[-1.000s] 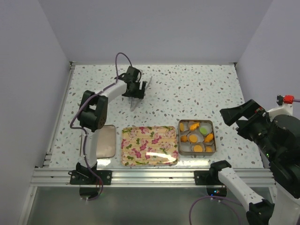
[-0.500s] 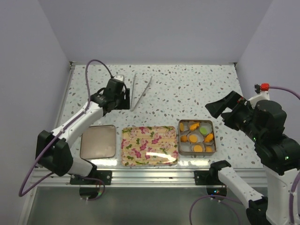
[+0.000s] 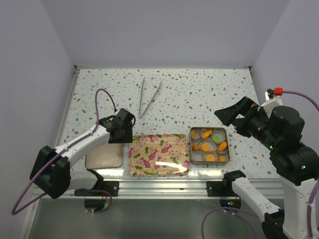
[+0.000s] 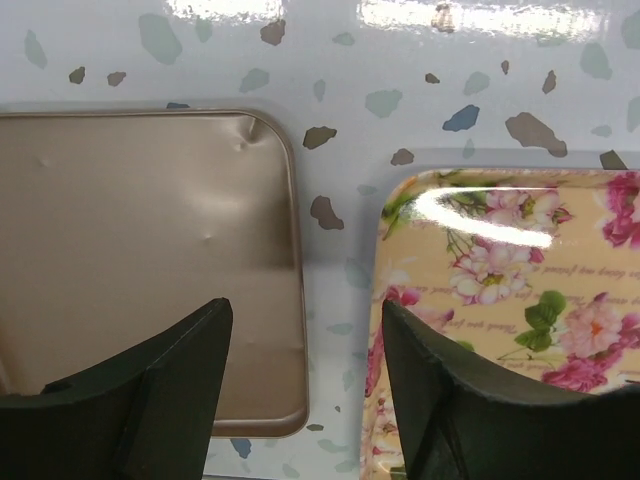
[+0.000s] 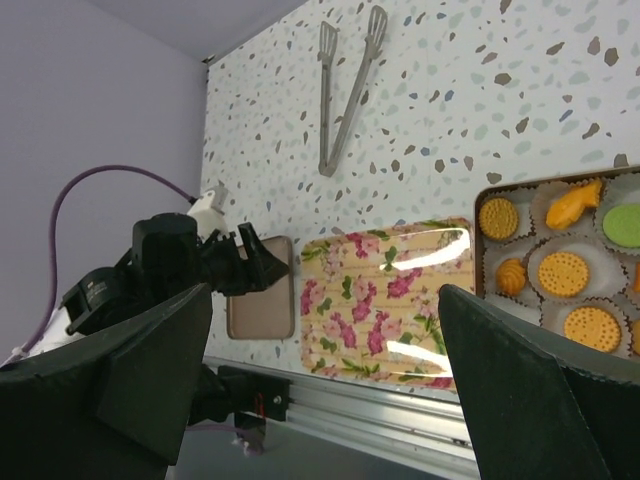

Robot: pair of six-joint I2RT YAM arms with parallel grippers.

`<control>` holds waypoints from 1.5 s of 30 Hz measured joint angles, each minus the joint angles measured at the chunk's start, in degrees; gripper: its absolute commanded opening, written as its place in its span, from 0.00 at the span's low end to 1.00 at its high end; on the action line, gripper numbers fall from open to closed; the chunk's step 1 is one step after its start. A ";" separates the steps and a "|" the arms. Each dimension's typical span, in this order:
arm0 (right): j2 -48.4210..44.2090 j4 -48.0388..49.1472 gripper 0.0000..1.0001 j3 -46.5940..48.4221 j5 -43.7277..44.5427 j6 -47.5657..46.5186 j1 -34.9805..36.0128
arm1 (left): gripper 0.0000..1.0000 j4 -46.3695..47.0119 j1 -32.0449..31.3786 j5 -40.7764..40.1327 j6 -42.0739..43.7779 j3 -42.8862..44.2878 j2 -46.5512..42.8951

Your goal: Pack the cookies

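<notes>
The cookies (image 3: pixel 208 144) lie in white paper cups inside a square metal tin (image 3: pixel 191 148) at the near right: several orange discs and one light green one (image 3: pixel 218 135). They also show in the right wrist view (image 5: pixel 565 270), with the green one (image 5: pixel 625 225) at the edge. A floral tin lid (image 3: pixel 158 154) lies left of the tin. My left gripper (image 3: pixel 122 130) is open and empty, low over the gap between the floral lid (image 4: pixel 520 300) and a brown tray (image 4: pixel 140 260). My right gripper (image 3: pixel 228 116) is open and empty, held high above the table right of the tin.
Metal tongs (image 3: pixel 149 97) lie on the speckled table toward the back, also in the right wrist view (image 5: pixel 345 90). The brown tray (image 3: pixel 103 152) sits at the near left. An aluminium rail (image 3: pixel 164 186) runs along the near edge. Walls close the left, back and right.
My left arm has swung from the tongs at the back toward the near edge, now between the brown tray and floral lid. The tongs stay on the table. My right arm shifted slightly.
</notes>
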 measured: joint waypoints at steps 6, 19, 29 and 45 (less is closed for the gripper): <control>-0.96 -0.37 0.99 0.00 -0.48 0.04 0.00 | 0.55 -0.17 -0.02 -1.95 -4.09 -0.15 2.60; -1.86 -2.91 0.99 0.37 -0.98 0.00 0.00 | 0.45 1.79 -0.02 -3.19 -7.48 -4.24 6.25; -1.86 -3.45 0.99 0.46 -0.98 -0.07 0.00 | 0.00 4.74 -0.33 -2.21 -7.74 -4.70 7.76; 9.94 26.01 0.99 3.08 -24.83 11.23 0.00 | 0.00 -3.82 3.93 17.27 1.99 53.75 2.43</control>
